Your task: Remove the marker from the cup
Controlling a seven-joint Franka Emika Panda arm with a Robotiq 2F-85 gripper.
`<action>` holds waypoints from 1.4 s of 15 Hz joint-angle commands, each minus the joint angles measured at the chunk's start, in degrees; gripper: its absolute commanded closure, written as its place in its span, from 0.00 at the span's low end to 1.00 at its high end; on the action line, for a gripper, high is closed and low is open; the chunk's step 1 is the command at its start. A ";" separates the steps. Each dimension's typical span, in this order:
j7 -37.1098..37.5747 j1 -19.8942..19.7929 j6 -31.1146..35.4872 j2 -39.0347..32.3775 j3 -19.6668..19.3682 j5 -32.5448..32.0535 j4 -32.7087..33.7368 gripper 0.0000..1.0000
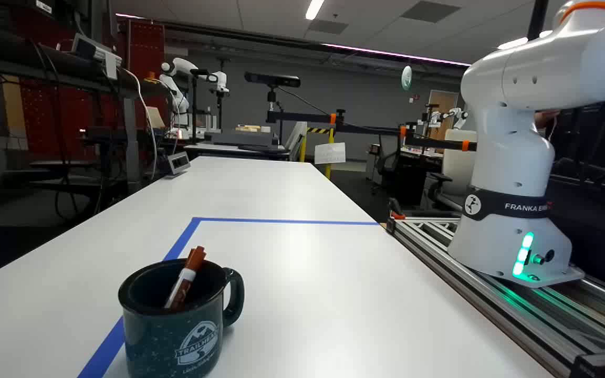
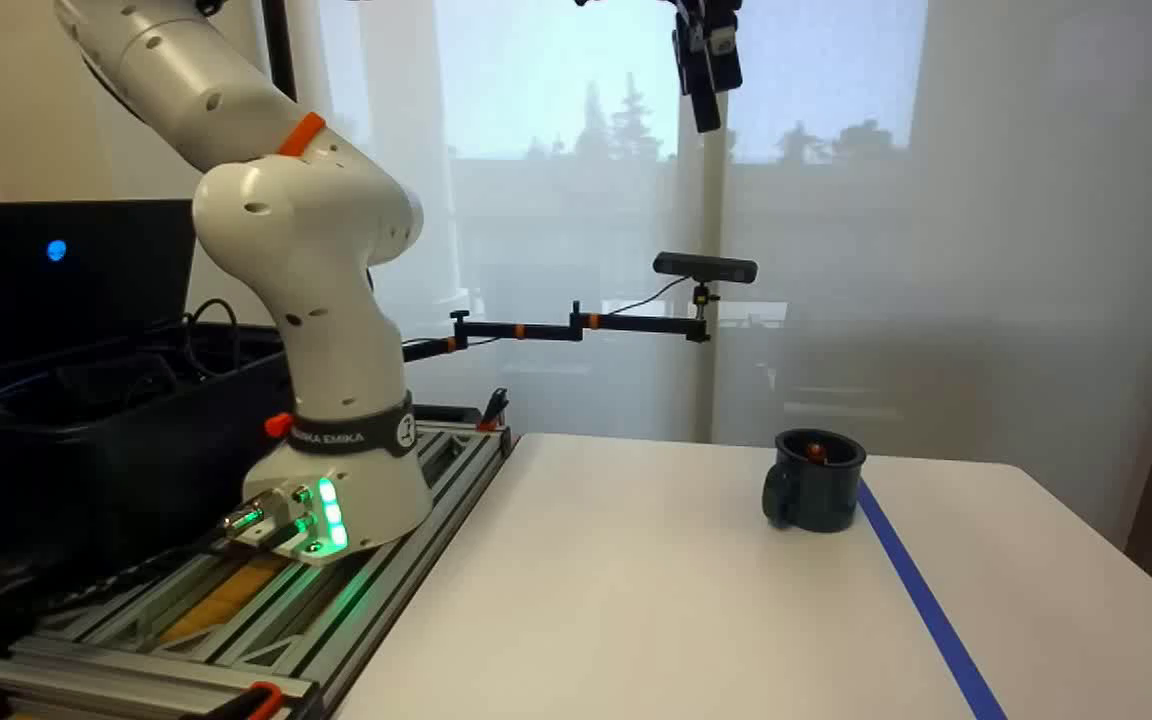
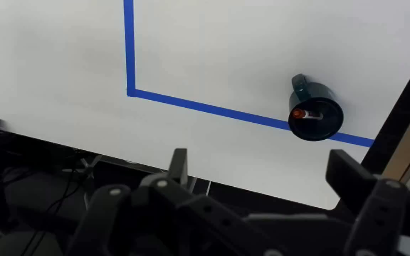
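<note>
The red marker [image 1: 186, 277] leaned inside the speckled dark teal mug [image 1: 171, 336], upright on the bench [image 1: 302, 294]. The claw [image 3: 258, 158] hung well apart from them, jaws wide, holding nothing. Removal had apparently not begun; gripping the marker and lifting it clear remained.

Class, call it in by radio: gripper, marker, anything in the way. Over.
Gripper open, holding nothing. Red-brown marker tilted inside the upright dark teal mug. Nothing seen covering the marker; mug itself may crowd the grasp.
</note>
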State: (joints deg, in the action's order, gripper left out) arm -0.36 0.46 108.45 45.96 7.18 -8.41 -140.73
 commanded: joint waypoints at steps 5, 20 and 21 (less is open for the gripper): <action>0.58 0.99 -0.15 -0.07 -0.67 -0.62 0.19 0.00; -22.44 8.75 18.73 -24.84 -7.54 4.58 -0.40 0.00; -23.53 9.02 18.98 -26.54 -7.21 4.72 -0.13 0.00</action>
State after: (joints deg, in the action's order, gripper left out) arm -19.52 7.75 126.33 24.17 0.36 -5.21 -142.75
